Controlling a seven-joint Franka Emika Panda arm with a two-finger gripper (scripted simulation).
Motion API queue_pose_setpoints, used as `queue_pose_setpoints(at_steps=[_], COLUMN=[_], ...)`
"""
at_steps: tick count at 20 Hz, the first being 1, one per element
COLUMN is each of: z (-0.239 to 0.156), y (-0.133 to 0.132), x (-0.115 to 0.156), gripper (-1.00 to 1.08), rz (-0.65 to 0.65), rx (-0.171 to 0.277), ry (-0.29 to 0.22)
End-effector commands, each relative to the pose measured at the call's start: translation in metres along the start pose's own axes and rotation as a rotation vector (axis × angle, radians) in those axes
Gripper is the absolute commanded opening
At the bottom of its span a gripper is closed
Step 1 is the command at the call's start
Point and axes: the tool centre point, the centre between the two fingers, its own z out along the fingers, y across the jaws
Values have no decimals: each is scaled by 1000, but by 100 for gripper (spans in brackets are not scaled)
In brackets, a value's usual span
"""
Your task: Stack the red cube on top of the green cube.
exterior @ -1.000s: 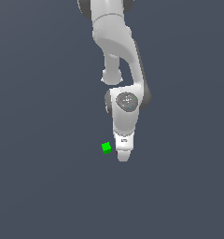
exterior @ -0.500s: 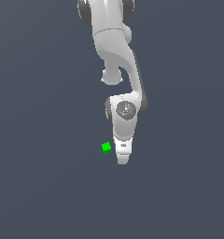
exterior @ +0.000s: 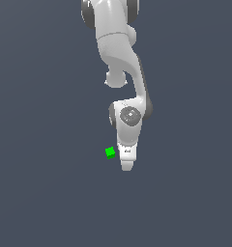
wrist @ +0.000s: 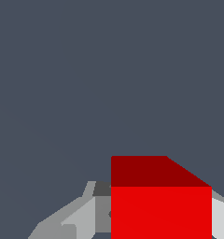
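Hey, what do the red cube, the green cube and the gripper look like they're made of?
These are simulator renders, so material is a guess. The red cube is flat, untextured bright red, matte, with no highlights; it could be painted wood or plastic. The green cube looks the same in green, though it is tiny here. The gripper has smooth white shading like moulded plastic or painted metal.

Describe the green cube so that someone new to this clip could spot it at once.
In the exterior view, follow the white arm down to its gripper near the middle of the grey floor. The green cube sits just to the exterior view's left of the gripper. It is the only bright green thing there; the red cube shows only in the wrist view.
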Motion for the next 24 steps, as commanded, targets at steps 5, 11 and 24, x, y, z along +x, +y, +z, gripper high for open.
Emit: queue_pose_setpoints(at_steps=[5, 11, 24], z=[0, -11, -90], y=[0, 0, -1], x=[0, 0, 0], gripper=[-100, -100, -100], rz=[0, 0, -1], rx=[0, 0, 0], ry=[0, 0, -1])
